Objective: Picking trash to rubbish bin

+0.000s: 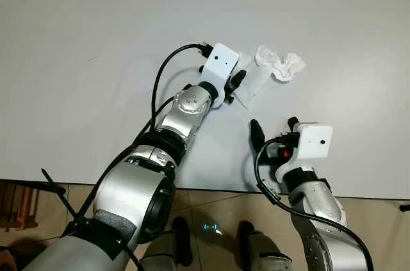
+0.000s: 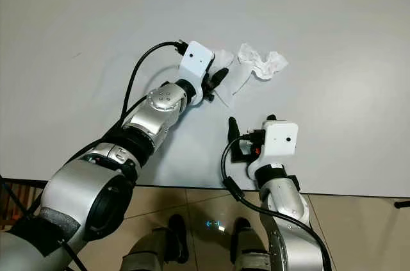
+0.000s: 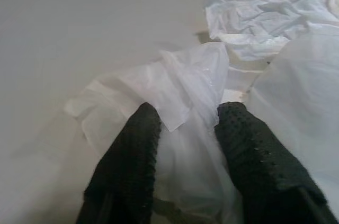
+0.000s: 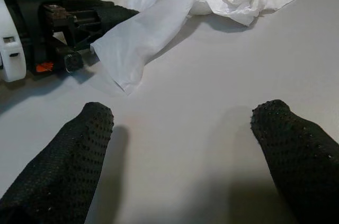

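A white tissue lies on the white table point(image 1: 96, 40): a crumpled wad point(image 1: 283, 65) at the far end and a flatter sheet point(image 4: 143, 38) running back from it. My left gripper point(image 1: 238, 82) reaches over the table and is partly open around the near end of that sheet; in the left wrist view the tissue point(image 3: 185, 97) bunches between its fingers point(image 3: 132, 150). My right gripper point(image 1: 274, 123) rests open over bare table a little nearer than the tissue, with nothing between its fingers point(image 4: 79, 144).
The table's front edge point(image 1: 211, 188) runs just behind my right wrist, with tiled floor point(image 1: 218, 207) and my feet below it. A wooden piece of furniture point(image 1: 13, 204) stands at the lower left.
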Tool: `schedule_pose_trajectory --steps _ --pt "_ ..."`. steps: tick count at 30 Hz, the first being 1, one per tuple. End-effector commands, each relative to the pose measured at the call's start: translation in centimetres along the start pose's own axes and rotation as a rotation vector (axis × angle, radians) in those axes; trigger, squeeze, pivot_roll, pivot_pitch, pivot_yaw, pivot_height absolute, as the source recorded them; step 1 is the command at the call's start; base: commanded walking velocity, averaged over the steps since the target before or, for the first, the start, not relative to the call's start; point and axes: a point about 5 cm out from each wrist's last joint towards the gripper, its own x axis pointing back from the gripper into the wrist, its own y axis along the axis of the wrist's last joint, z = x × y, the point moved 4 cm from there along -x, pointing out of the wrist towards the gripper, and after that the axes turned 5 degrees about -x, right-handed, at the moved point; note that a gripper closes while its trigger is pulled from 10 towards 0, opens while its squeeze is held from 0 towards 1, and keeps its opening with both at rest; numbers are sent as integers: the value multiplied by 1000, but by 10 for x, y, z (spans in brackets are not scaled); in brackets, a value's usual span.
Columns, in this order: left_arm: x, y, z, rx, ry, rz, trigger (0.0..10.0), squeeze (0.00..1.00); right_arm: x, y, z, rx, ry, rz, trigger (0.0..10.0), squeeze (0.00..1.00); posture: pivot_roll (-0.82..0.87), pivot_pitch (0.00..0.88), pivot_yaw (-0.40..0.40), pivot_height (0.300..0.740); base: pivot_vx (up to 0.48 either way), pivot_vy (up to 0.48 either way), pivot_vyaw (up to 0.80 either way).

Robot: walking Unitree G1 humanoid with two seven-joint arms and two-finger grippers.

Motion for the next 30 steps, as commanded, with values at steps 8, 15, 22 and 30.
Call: schedule_pose_trajectory --steps 8,15,22,30 --pt "6 -32 -13 -13 -55 110 0 0 2 -37 3 -40 13 163 10000 0 -192 347 67 740 0 0 0" --pt "7 -32 -12 -25 -52 101 0 0 -2 -38 3 -38 15 162 10000 0 -186 328 68 740 0 0 0" --pt "10 -29 -8 -31 -10 41 0 0 -12 -36 0 -29 17 148 10000 0 -175 288 70 740 0 0 0" --pt "17 -33 2 5 59 -2 0 0 -24 -33 -1 -20 32 131 10000 0 -156 243 68 740 0 0 0"
